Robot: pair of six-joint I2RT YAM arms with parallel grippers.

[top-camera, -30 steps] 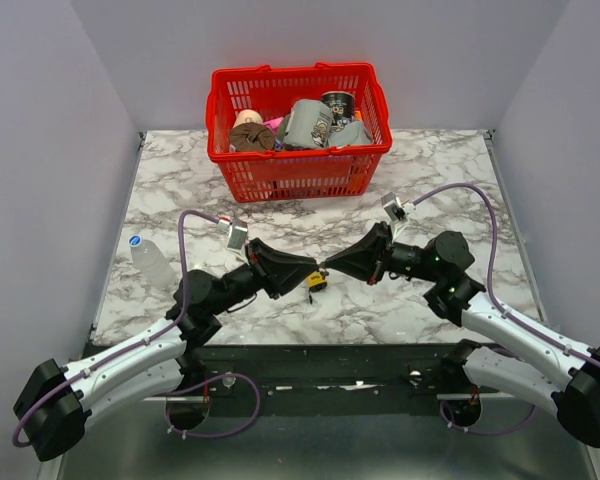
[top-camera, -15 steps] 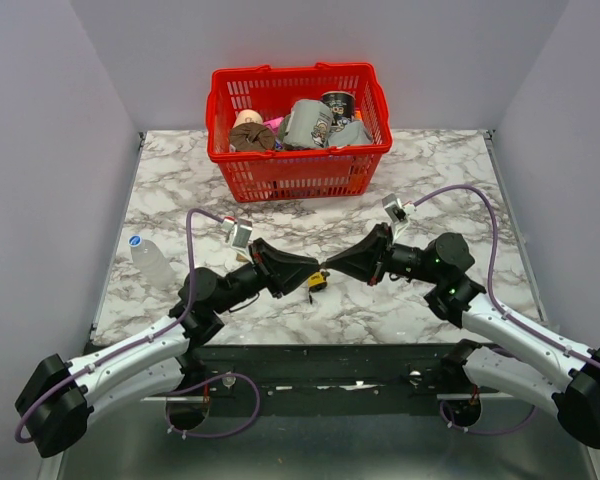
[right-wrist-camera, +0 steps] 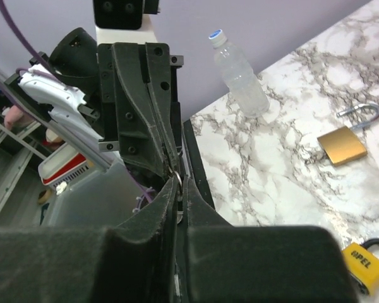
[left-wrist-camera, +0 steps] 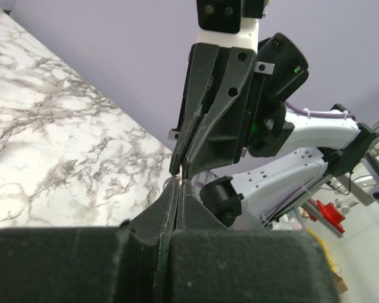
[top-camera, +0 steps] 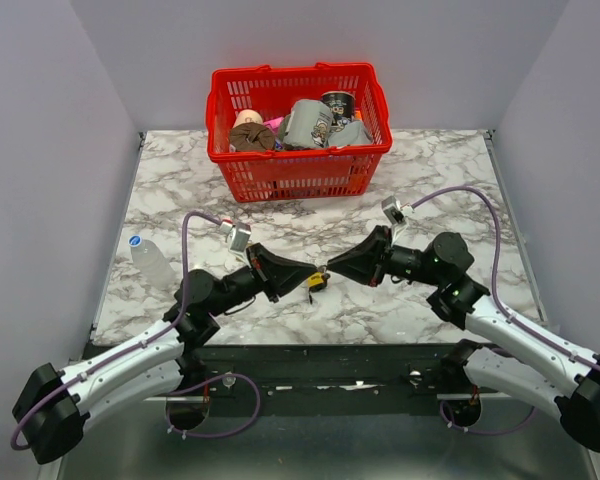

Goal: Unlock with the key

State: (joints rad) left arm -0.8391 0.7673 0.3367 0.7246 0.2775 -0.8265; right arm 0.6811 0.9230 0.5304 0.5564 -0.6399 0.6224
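Observation:
Above the marble table, my two grippers meet tip to tip. The left gripper [top-camera: 316,269] [left-wrist-camera: 179,185] is shut, its fingertips pinching the slim grey key [top-camera: 321,267] [right-wrist-camera: 179,181] by its ring end. The right gripper [top-camera: 326,267] [right-wrist-camera: 180,187] faces it with its fingers a narrow gap apart. The key's metal still lies in that gap. The small yellow-and-black padlock [top-camera: 317,282] [right-wrist-camera: 366,265] lies on the table just below the meeting point, with neither gripper touching it. Most of the key is hidden by the fingers.
A larger brass padlock [right-wrist-camera: 343,144] lies on the marble, hidden under the left arm in the top view. A clear bottle [top-camera: 150,262] stands near the table's left edge. A red basket [top-camera: 298,172] full of items stands at the back centre.
The left gripper's fingers have closed onto the key at the meeting point. The right gripper's fingers have parted slightly. Both arms have barely shifted.

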